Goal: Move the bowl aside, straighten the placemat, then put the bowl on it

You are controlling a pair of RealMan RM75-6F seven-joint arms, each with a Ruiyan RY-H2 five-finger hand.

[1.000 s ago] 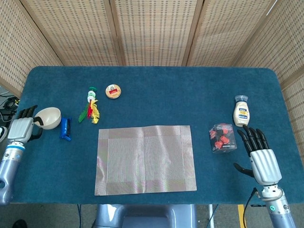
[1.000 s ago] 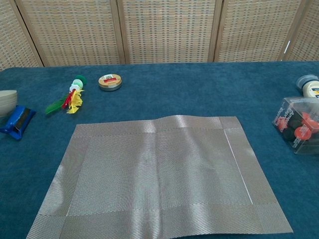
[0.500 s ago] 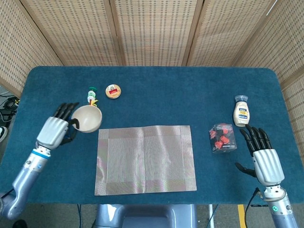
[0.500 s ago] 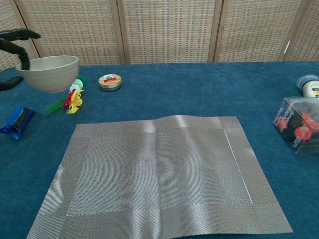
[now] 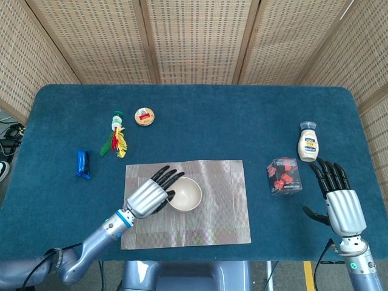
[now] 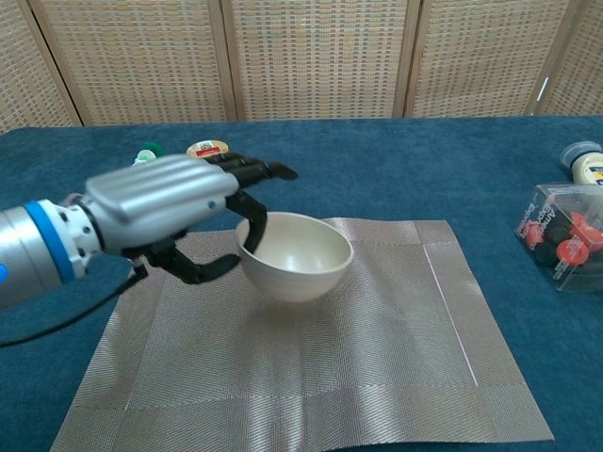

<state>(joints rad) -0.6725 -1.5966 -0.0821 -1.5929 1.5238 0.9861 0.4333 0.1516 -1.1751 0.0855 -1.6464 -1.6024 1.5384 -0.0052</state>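
Observation:
A cream bowl (image 5: 185, 194) (image 6: 298, 256) is upright over the middle of the grey woven placemat (image 5: 219, 206) (image 6: 386, 358). My left hand (image 5: 150, 195) (image 6: 168, 209) holds it by the left rim, thumb hooked at the rim and fingers stretched behind it. I cannot tell whether the bowl's base touches the mat. The mat lies flat and roughly square to the table's front edge, with a slight ripple along its far edge. My right hand (image 5: 339, 203) is held raised at the front right, fingers spread, holding nothing; only the head view shows it.
A clear box of red pieces (image 5: 284, 176) (image 6: 563, 235) and a mayonnaise bottle (image 5: 308, 143) (image 6: 589, 162) stand right of the mat. A blue packet (image 5: 83, 163), a feather toy (image 5: 116, 138) and a round tin (image 5: 144, 116) (image 6: 207, 148) lie at the back left.
My left hand has carried the bowl from the table's far left edge, past the feather toy, to above the placemat. The right hand has barely moved.

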